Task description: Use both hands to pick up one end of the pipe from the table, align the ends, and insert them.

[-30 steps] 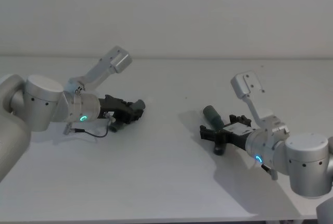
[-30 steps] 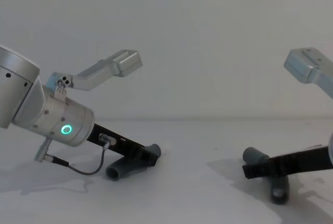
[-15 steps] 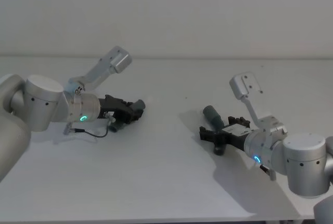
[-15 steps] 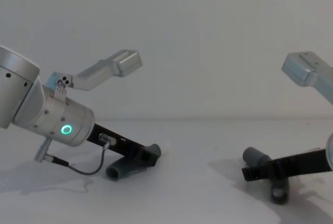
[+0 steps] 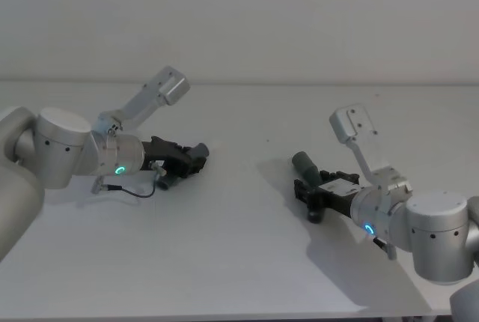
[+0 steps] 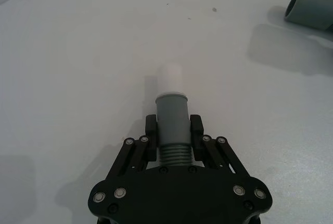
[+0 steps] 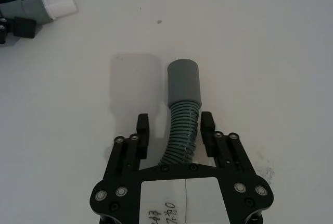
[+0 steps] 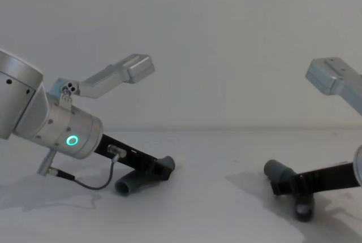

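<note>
Overhead, the left gripper (image 5: 191,160) lies low on the left of the table (image 5: 239,262), with the left pipe piece (image 5: 200,150) in it; the right gripper (image 5: 308,191) reaches the right pipe piece (image 5: 304,163), well apart on the right.

From the left wrist, the fingers (image 6: 151,130) clamp that piece (image 6: 171,112) where the ribs meet the cuff, and its white tip (image 6: 170,78) points ahead.

From the right wrist, the fingers (image 7: 142,127) stand wide on either side of the ribbed middle (image 7: 181,130), with gaps on both sides.

Chest-on, both pieces (image 8: 129,184) (image 8: 278,170) sit low at the table.
</note>
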